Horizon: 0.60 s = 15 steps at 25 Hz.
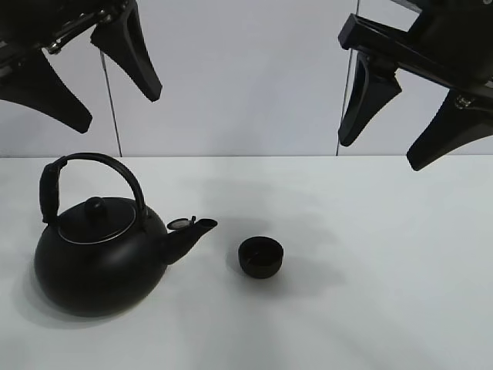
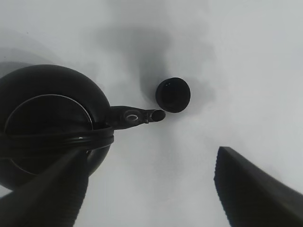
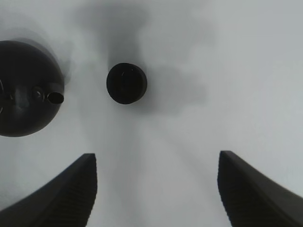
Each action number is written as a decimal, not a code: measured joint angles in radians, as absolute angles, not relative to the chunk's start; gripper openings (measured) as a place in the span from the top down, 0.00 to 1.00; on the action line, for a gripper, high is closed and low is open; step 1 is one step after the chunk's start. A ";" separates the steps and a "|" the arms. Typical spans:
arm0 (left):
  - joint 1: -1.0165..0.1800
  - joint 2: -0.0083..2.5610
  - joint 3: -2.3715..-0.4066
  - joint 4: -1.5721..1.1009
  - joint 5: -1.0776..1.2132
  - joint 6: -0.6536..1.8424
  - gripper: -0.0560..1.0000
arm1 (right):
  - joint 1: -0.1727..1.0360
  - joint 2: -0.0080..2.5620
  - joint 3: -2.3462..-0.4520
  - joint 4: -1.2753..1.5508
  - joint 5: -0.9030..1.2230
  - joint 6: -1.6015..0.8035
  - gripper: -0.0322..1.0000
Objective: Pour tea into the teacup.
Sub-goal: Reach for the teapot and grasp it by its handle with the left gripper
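Note:
A tiny round black teacup (image 1: 260,257) stands on the white table just right of the spout of a big round black kettle (image 1: 100,258) with an arched handle. The cup also shows in the left wrist view (image 2: 173,94) and the right wrist view (image 3: 126,83). The kettle shows in the left wrist view (image 2: 47,123) and the right wrist view (image 3: 26,87). My left gripper (image 1: 115,85) hangs open and empty high above the kettle; it also shows in the left wrist view (image 2: 151,189). My right gripper (image 1: 404,127) hangs open and empty high at the right; it also shows in the right wrist view (image 3: 156,189).
The white table (image 1: 370,293) runs back to a pale wall (image 1: 231,77) with two thin vertical seams. Nothing else stands on the table.

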<state>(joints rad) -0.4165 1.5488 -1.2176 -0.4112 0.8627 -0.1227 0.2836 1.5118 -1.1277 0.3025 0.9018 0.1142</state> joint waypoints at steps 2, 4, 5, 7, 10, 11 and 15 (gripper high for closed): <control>-0.416 1.549 -1.218 -0.411 0.859 -0.123 0.44 | 0.284 1.512 -1.128 0.303 0.901 0.114 0.49; -0.416 1.549 -1.218 -0.411 0.859 -0.123 0.44 | 0.284 1.512 -1.128 0.303 0.901 0.112 0.49; -0.416 1.549 -1.218 -0.411 0.859 -0.123 0.44 | 0.284 1.512 -1.128 0.303 0.900 0.112 0.49; -0.416 1.549 -1.218 -0.411 0.859 -0.123 0.44 | 0.284 1.512 -1.128 0.303 0.898 0.112 0.49; -0.416 1.549 -1.218 -0.411 0.846 -0.123 0.44 | 0.284 1.512 -1.128 0.303 0.894 0.112 0.49; -0.416 1.549 -1.218 -0.411 0.834 -0.123 0.44 | 0.284 1.512 -1.128 0.303 0.893 0.112 0.49; -0.416 1.549 -1.218 -0.397 0.814 -0.123 0.44 | 0.284 1.512 -1.128 0.303 0.891 0.111 0.49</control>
